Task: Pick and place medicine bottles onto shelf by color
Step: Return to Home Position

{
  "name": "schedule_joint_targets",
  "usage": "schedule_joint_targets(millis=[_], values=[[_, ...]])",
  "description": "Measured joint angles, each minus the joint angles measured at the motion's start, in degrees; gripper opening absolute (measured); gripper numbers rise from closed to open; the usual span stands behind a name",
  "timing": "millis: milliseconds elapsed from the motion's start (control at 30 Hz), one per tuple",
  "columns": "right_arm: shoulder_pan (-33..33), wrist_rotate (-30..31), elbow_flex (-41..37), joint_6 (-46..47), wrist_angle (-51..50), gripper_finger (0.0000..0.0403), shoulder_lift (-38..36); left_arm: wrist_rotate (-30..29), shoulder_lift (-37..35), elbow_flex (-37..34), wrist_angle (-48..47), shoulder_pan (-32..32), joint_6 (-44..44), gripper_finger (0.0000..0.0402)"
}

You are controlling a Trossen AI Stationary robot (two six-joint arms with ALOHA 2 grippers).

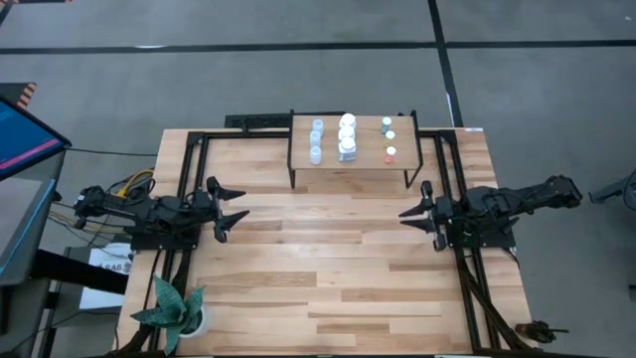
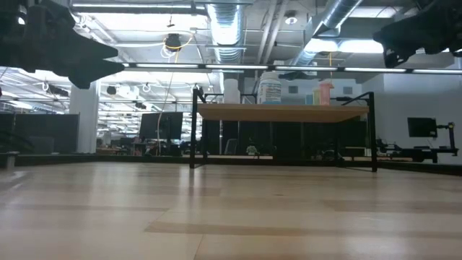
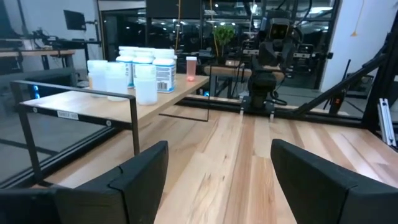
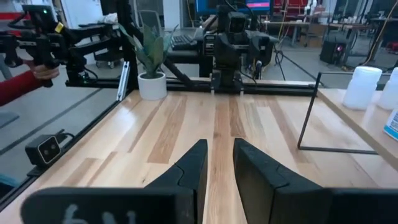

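Observation:
The shelf (image 1: 348,151) stands at the table's far edge on thin black legs. All nine medicine bottles stand upright on it in three rows: pale-blue-capped ones (image 1: 316,139) on its left, larger white ones (image 1: 347,136) in the middle, small green-, whitish- and orange-capped ones (image 1: 389,139) on its right. They also show in the left wrist view (image 3: 140,71) and the low view (image 2: 269,88). My left gripper (image 1: 234,206) hovers at the table's left, wide open (image 3: 217,162) and empty. My right gripper (image 1: 409,214) hovers at the table's right, empty, with only a narrow gap between its fingers (image 4: 219,155).
A white plant pot (image 1: 179,316) stands at the table's near left corner. Bare wooden tabletop (image 1: 328,249) lies between the two arms. A person's hand in a red sleeve (image 4: 25,78) shows beyond the table's near side. A monitor (image 1: 20,134) stands off the table's left.

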Motion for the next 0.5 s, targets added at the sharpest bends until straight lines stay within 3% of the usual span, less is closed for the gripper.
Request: schedule_joint_targets(millis=[267, 500], values=[[0.0, 0.02, -6.47, 0.22, 7.64, 0.0101, 0.05, 0.02, 0.0, 0.0, 0.0, 0.0, -0.01, 0.0272], [-2.25, 1.44, -7.28, -0.09, 4.89, 0.0101, -2.23, 0.07, 0.0, 0.0, 0.0, 0.0, -0.9, 0.0272]])
